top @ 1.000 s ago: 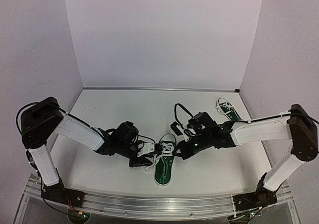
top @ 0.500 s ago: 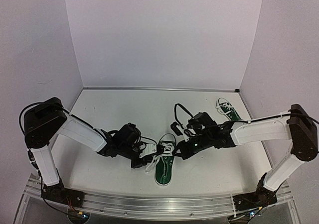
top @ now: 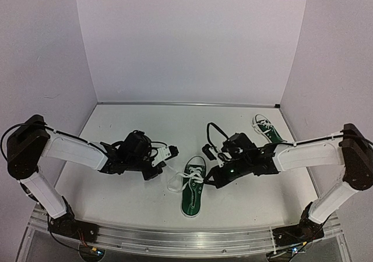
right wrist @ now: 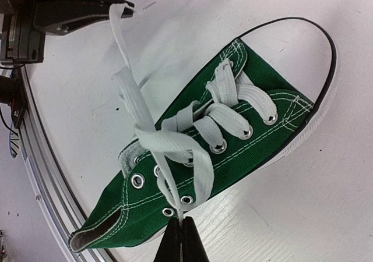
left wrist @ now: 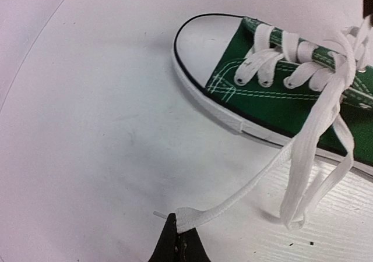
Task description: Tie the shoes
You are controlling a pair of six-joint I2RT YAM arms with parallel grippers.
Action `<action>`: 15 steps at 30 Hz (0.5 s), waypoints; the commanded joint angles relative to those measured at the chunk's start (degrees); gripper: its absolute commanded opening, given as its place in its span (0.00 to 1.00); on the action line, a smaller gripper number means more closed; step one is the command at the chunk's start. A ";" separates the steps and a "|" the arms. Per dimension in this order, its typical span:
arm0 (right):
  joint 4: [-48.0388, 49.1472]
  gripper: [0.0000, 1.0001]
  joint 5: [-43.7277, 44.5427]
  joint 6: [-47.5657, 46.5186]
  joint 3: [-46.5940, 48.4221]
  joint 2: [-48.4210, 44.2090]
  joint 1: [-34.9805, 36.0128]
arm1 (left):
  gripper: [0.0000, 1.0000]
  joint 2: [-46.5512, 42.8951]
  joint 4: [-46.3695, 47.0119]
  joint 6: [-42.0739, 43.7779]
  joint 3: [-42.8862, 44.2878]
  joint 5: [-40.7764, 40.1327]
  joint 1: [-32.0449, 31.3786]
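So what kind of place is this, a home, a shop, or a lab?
Probably a robotics lab test cell: plain white walls box in a white table, and the left arm and right arm are bolted to a metal rail at its near edge.

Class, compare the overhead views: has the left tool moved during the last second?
Yes. The left tool has drawn back leftward, away from the near shoe, which stayed put, with a lace end pinched.
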 commanded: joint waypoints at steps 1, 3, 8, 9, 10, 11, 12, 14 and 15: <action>0.03 0.00 1.11 0.68 -0.51 -2.94 0.17 | 0.00 -1.98 -6.82 -0.61 2.90 -9.00 0.16; -0.09 0.00 1.30 0.59 -0.63 -3.13 0.17 | 0.00 -1.98 -9.54 0.07 3.65 -10.58 0.17; -0.62 0.00 2.01 0.64 -1.21 -3.63 0.14 | 0.00 -2.94 -11.04 0.60 3.65 -11.92 0.23; -0.99 0.00 2.31 0.81 -1.37 -4.12 0.14 | 0.00 -3.06 -11.25 0.58 3.76 -12.59 0.27; -1.50 0.00 2.77 1.05 -1.56 -4.98 0.17 | 0.00 -3.15 -11.54 0.55 3.94 -13.40 0.35; -2.09 0.00 3.34 1.37 -1.83 -6.10 0.17 | 0.00 -3.26 -11.75 0.48 4.07 -14.26 0.42; -2.77 0.00 4.02 1.71 -2.28 -7.29 0.17 | 0.00 -3.48 -11.89 0.34 4.11 -15.31 0.52; -4.47 0.00 6.00 2.77 -3.09 -10.04 0.17 | 0.00 -4.32 -11.96 -0.86 4.13 -16.75 1.07; -5.38 0.00 7.01 3.40 -3.47 -11.44 0.17 | 0.00 -4.98 -12.00 -1.86 4.13 -17.43 1.51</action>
